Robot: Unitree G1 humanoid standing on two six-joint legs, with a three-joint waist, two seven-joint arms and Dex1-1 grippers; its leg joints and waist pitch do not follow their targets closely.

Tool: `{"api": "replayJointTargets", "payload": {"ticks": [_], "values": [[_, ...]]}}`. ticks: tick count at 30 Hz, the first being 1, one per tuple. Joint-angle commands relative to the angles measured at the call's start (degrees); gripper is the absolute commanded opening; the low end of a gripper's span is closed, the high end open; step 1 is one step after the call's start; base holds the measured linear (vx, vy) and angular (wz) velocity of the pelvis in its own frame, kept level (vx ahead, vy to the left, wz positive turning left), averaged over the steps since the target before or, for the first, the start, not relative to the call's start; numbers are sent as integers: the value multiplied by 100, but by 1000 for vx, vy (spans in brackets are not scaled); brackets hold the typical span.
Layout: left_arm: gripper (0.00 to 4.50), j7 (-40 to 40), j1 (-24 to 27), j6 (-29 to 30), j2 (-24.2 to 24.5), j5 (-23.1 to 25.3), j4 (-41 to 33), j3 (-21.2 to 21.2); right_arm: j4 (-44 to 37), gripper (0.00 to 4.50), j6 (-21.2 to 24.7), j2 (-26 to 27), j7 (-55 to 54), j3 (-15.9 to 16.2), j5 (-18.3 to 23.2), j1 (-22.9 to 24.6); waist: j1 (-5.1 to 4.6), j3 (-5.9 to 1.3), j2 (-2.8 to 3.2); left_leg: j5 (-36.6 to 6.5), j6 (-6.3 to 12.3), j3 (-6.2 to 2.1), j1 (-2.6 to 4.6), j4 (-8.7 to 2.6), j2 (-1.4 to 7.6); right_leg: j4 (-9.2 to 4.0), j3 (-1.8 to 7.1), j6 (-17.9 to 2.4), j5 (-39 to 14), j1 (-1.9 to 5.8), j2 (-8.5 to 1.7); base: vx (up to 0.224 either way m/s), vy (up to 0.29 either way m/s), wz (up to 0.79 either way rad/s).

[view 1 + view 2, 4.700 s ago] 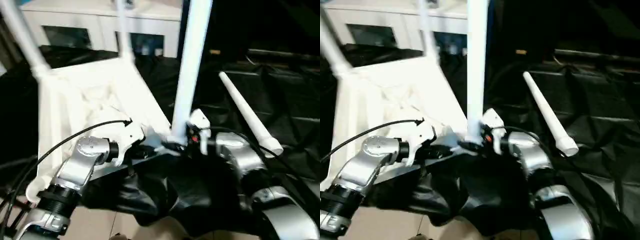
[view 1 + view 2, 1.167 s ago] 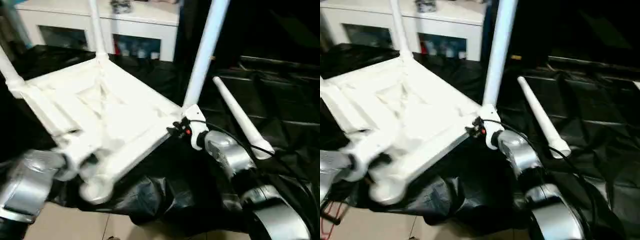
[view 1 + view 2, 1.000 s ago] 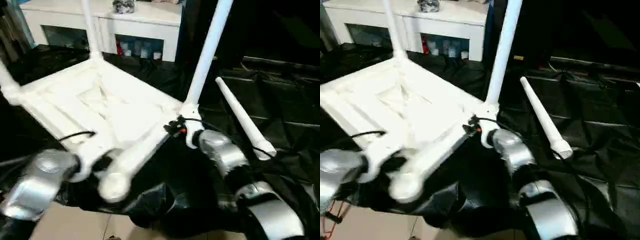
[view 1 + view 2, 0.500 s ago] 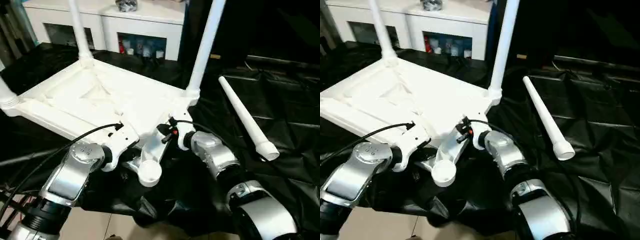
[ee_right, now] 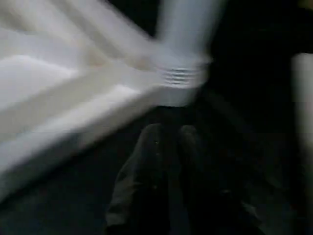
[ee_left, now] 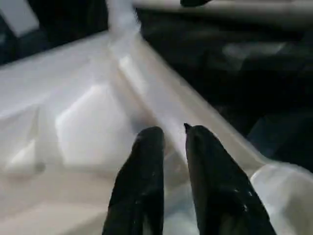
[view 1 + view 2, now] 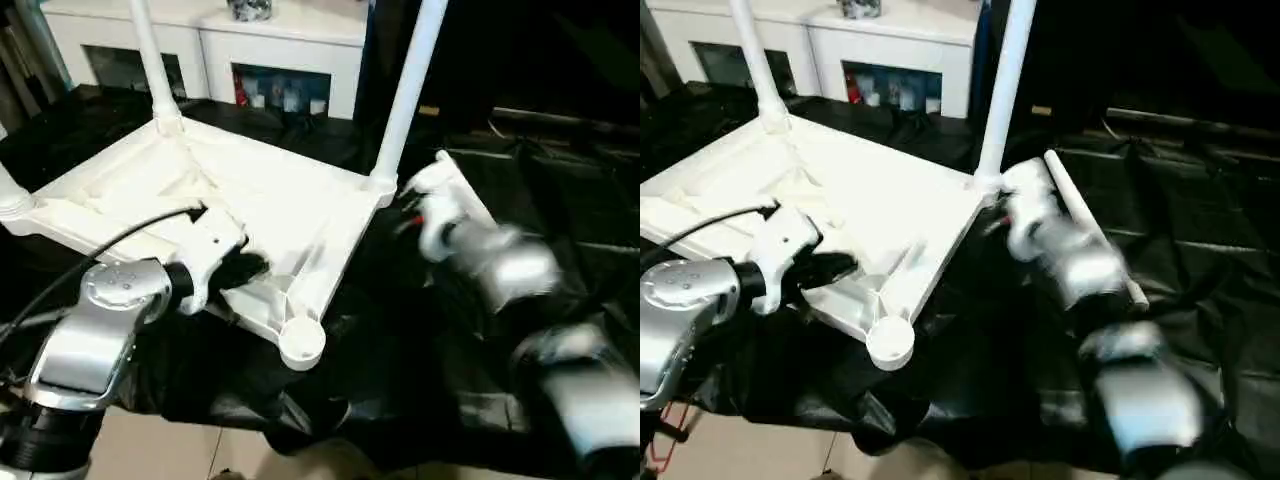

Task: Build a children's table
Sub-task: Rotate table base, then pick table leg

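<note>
— Where's the tabletop [image 7: 250, 200]?
— Upside down on black sheeting [image 7: 560, 200], white cabinet [image 7: 250, 40] behind.
— The end effectors?
— Left end effector [image 6: 171, 134] pressed nearly together over its ribs; right end effector [image 5: 168, 134] pressed together, holding nothing.

You are looking at a white cabinet [image 7: 250, 40] with glass doors standing at the back, and black sheeting [image 7: 560, 180] lying crumpled over the work table.
</note>
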Motion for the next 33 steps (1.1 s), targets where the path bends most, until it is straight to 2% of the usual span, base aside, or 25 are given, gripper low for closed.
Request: {"api": "replayJointTargets", "payload": {"ticks": [1,4,5,7,9,11,13,15,17,20,21,25,27,29,31,32,33], "values": [[125,-59,-35,-93,-135,-178,-159,-66,257,96,286,-168,-73,-26,-138,-74,-25,-395,67,-1220,-30,50,9,-359,43,-355,255,-1283,-1071,321,-190,0,0,0],[150,-143,-28,315,-176,-403,-341,-125,456,118,329,-278,-54,43,-233,-158,-36,-418,47,-1013,33,48,-29,-341,46,-315,254,-1333,-865,349,-197,0,0,0],[165,-160,-17,374,-189,-441,-386,-150,547,133,317,-310,-52,57,-259,-188,-47,-419,41,-957,66,49,-53,-332,40,-321,245,-1331,-896,354,-197,0,0,0],[167,-152,10,389,-205,-475,-445,-194,782,141,259,-365,-99,62,-280,-275,-73,-406,37,-961,89,50,-65,-325,41,-333,243,-1334,-987,351,-197,0,0,0],[171,-154,31,390,-195,-510,-475,-220,933,148,219,-393,-157,46,-274,-334,-104,-401,46,-1066,87,48,-53,-319,52,-342,236,-1336,-1153,334,-201,0,0,0],[207,-136,77,353,-166,-562,-505,-246,1224,182,118,-460,-271,27,-326,-438,-111,-395,42,-1143,80,51,-45,-314,57,-349,233,-1350,-1205,320,-200,0,0,0],[208,-125,120,384,-122,-610,-554,-246,1422,185,34,-532,-334,-28,-359,-504,-114,-391,51,-1212,63,51,-35,-308,60,-351,231,-1338,-1289,310,-198,0,0,0],[218,-110,141,443,-96,-644,-610,-260,1541,209,-28,-577,-388,-59,-386,-529,-111,-392,40,-1200,67,55,-39,-303,57,-331,231,-1329,-1197,309,-182,0,0,0],[248,-105,157,476,-86,-669,-648,-265,1625,227,-79,-609,-436,-78,-407,-535,-107,-391,44,-1186,87,54,-40,-303,55,-332,231,-1341,-1147,311,-183,0,0,0],[248,-96,187,519,-54,-712,-706,-277,1774,243,-146,-663,-491,-103,-419,-556,-105,-397,47,-1170,96,54,-41,-296,55,-322,231,-1367,-1105,317,-187,0,0,0],[269,-96,187,519,-54,-712,-706,-277,1774,256,-146,-663,-491,-103,-419,-556,-107,-394,43,-1183,106,55,-47,-294,50,-323,228,-1363,-1123,320,-184,0,0,0],[298,-38,215,467,83,-672,-729,-330,2122,279,-230,-740,-649,-138,-441,-547,-96,-392,62,-1220,81,48,-48,-293,47,-324,221,-1354,-1160,319,-183,0,0,0],[330,-43,260,517,165,-735,-835,-290,2253,281,-263,-800,-793,-217,-431,-514,-75,-398,91,-1232,59,39,-46,-289,46,-310,218,-1373,-1124,324,-195,0,0,0],[336,-69,310,555,212,-772,-926,-261,2293,281,-239,-824,-826,-267,-400,-496,-78,-396,81,-1286,49,41,-46,-288,44,-312,211,-1380,-1128,326,-185,0,0,0],[336,-120,394,626,307,-856,-1081,-214,2348,281,-139,-861,-853,-283,-401,-463,-53,-387,185,-1363,33,23,-47,-290,38,-303,205,-1404,-1132,328,-193,0,0,0],[336,-173,421,680,370,-919,-1144,-197,2384,281,-82,-867,-810,-282,-397,-444,-70,-390,125,-1352,57,33,-61,-284,35,-312,205,-1416,-1108,340,-190,0,0,0],[336,-281,481,764,481,-1027,-1266,-159,2428,281,21,-876,-697,-265,-399,-402,-34,-381,205,-1377,68,24,-54,-280,23,-306,200,-1434,-1180,332,-197,0,0,0]]}}
